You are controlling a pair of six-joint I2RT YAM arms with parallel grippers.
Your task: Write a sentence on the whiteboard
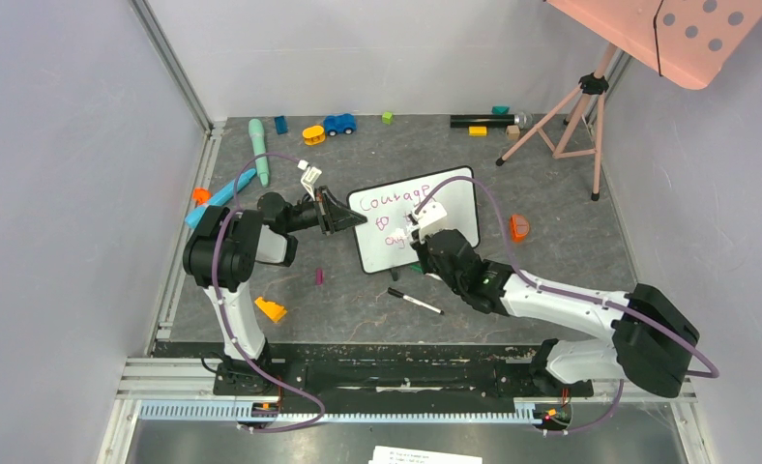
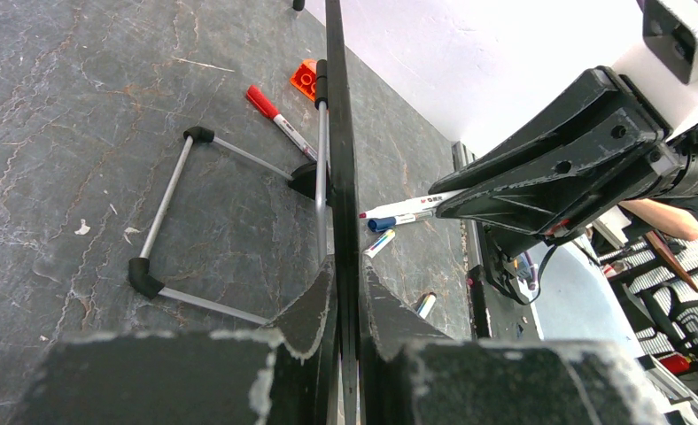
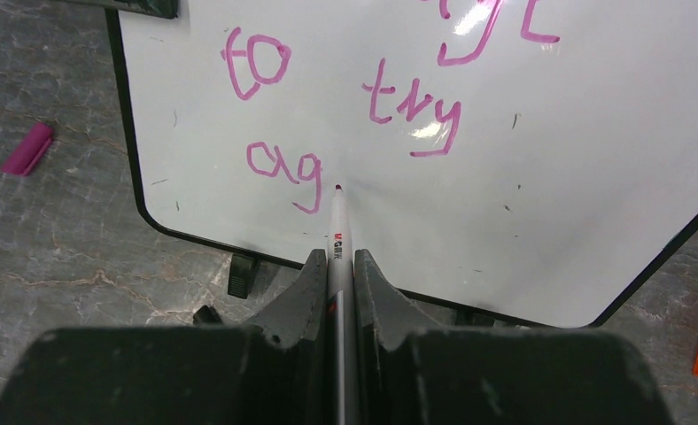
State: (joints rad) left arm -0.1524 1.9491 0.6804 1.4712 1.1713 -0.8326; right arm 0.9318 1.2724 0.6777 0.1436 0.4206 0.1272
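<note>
- The whiteboard sits mid-bench between the two arms, propped on a wire stand.
- The left pincer is clamped on the board's left edge, one finger on each face.
- The right pincer is closed around a marker, whose tip touches the board just right of the "g".
- The sentence, in pink, reads "courage", "to try", then "ag" on the bottom line.
- A pink cap lies on the bench beside the board's lower left corner.
- A spare marker lies near the right arm.
</note>
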